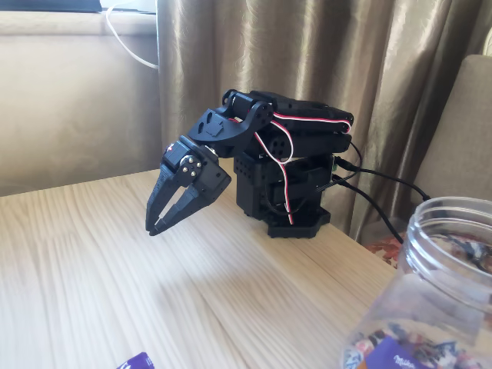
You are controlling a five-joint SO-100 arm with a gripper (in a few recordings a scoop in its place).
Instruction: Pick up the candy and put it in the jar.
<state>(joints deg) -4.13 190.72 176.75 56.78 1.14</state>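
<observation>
The black arm sits folded at the back of the wooden table, its gripper [156, 226] pointing down and to the left, hanging a little above the tabletop. The two fingertips meet at the tip, so the gripper is shut with nothing in it. A corner of a purple wrapped candy [137, 361] peeks in at the bottom edge, well in front of and below the gripper. The clear plastic jar [438, 292] with its ribbed rim fills the bottom right corner, close to the camera. Purple wrappers show through its wall.
The wooden table [100, 277] stretches open between the gripper and the candy. The arm's base [296, 219] stands near the table's back edge, with black cables running off to the right. Brown curtains and a beige wall lie behind.
</observation>
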